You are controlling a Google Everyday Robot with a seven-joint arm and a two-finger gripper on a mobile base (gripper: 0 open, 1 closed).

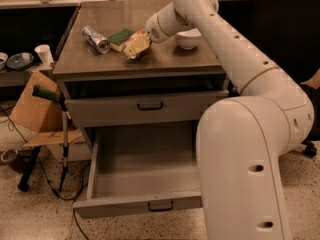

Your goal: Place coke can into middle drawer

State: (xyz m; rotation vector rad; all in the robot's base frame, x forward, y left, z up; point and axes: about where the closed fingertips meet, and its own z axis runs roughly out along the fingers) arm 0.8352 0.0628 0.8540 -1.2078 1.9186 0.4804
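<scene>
So we're looking at the gripper (147, 34) hovering low over the table (190, 59), right at the little clutter pile. As far as we're making out, the coke can (142, 33) is the orange-red bit at the gripper's tip. It's sitting against the gripper's own yellowish finger (136, 47), with a green sponge (120, 36) just beside that. The arm is covering most of the can, so we're not calling it upright or tipped. We're also not able to tell how the jaws are standing, or whether they're holding anything.

The middle drawer (115, 207) is sitting pulled well out below the table (so the drop spot is ready and waiting).

Handling-wise, we're expecting a light, stiff-ish thing with thin walls that dent if squeezed hard. The painted side is probably slick too, and if it's lying down it's going to want to roll. We're thinking the hold goes across the middle of the body, jaws on opposite sides, not on the silver ends. Firm but not crushing.

Also watching the silver can (96, 39) lying on its side near the sponge. That's the wrong one.
</scene>
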